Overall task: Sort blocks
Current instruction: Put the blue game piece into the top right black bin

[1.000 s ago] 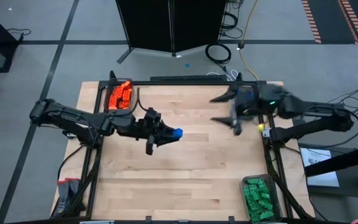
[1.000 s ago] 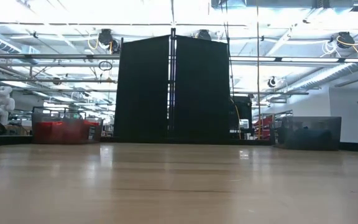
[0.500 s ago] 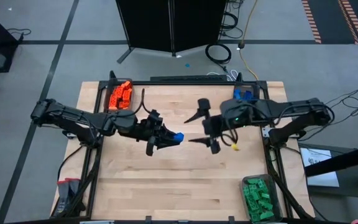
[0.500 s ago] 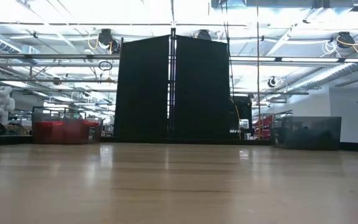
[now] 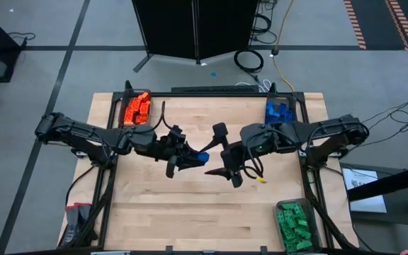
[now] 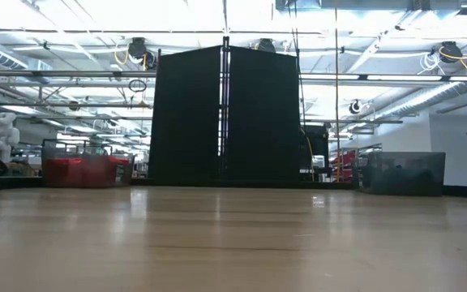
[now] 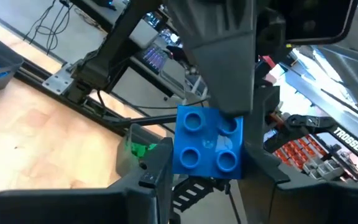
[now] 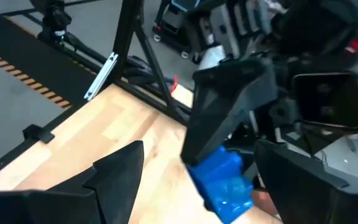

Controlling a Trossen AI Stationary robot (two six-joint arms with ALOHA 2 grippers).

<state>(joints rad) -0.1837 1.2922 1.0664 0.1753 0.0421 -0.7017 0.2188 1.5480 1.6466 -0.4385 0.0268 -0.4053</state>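
Above the middle of the table, my left gripper [image 5: 190,157] is shut on a blue block [image 5: 202,156], which also shows in the left wrist view [image 7: 207,143]. My right gripper [image 5: 220,151] reaches in from the table's right and is open. Its two fingers [image 8: 114,177] stand wide on either side of the blue block [image 8: 224,180] without touching it. Neither arm shows in the low view. My left gripper pinches the blue block by two opposite side faces [image 7: 178,152] between its two fingers. The fingers come level from the table's left. The block is lifted clear of the table, its four-stud face turned back toward the wrist.
A bin of orange blocks [image 5: 137,108] stands at the far left corner. Another with blue blocks [image 5: 280,112] is at the far right, and one with green blocks [image 5: 296,225] is at the near right. The wooden tabletop [image 5: 190,212] lies bare between them.
My right gripper has swung from the far right of the table toward the middle, up to the blue block, rolling as it came. Its open fingers now stand around the block. The block has stayed where it was.
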